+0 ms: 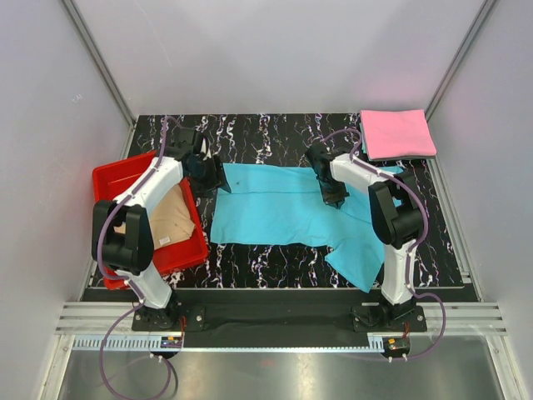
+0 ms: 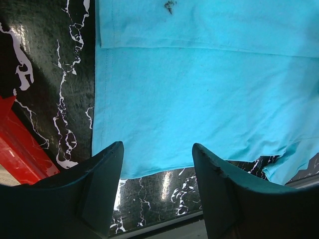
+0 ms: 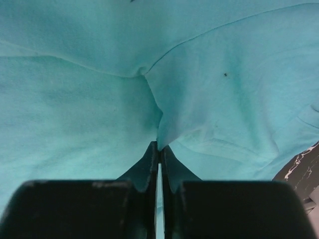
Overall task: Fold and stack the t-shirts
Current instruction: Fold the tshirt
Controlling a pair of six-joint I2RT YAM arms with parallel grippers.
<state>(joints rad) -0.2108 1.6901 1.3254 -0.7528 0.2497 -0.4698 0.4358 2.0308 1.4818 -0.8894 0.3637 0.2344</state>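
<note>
The blue shirt (image 1: pixel 275 212) is lying spread on the table (image 1: pixel 250 133). A ridge of it is bunching at the tips of the right gripper (image 3: pixel 158 149), whose fingers are clenching the cloth, probably to lift a fold. The left gripper (image 2: pixel 157 147) is hovering released, with the shirt's edge just ahead of its fingers, likely to take a second hold. The pink shirt (image 1: pixel 396 133) is lying folded right beside the blue one.

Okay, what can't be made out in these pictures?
Top view: the left arm covers part of the tan-beige cloth t-shirt in the red plastic tray.
Right wrist view: the turquoise-blue cloth t-shirt runs past the frame, outline cut off.
Left wrist view: the frame's left edge cuts off that tray.
</note>
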